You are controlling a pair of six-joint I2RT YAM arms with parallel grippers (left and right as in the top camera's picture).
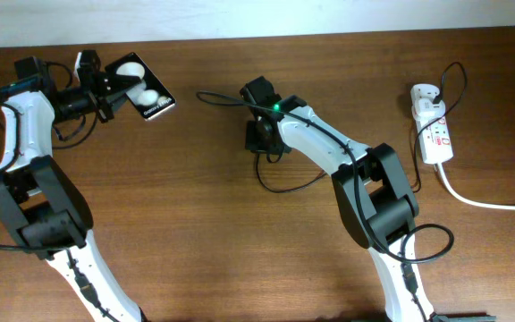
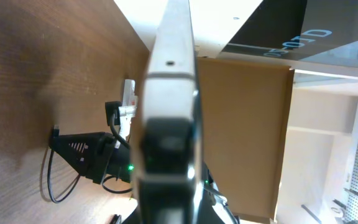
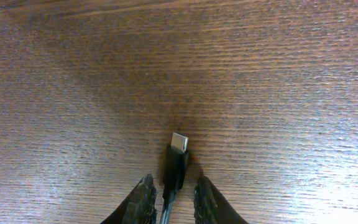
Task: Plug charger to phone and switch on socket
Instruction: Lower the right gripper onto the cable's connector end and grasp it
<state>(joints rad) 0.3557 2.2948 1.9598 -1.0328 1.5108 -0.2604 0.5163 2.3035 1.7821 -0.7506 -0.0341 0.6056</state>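
The phone (image 1: 150, 97), a black slab with two white round spots, is held up at the far left with my left gripper (image 1: 117, 85) shut on it. In the left wrist view the phone (image 2: 173, 68) shows edge-on, running up the middle. The charger (image 1: 286, 188) is a thin black cable looping over the middle of the table. Its plug tip (image 3: 178, 148) lies flat on the wood. My right gripper (image 3: 174, 182) is low over it, jaws open. One fingertip (image 3: 145, 190) stands on each side of the plug body with a small gap. The white socket (image 1: 433, 130) lies at the far right.
A thick white cord (image 1: 485, 202) trails from the socket toward the right edge. The left wrist view shows the right arm's black gripper (image 2: 86, 155) on the table, with the socket (image 2: 128, 99) beyond it. A pale wall borders the table's far edge.
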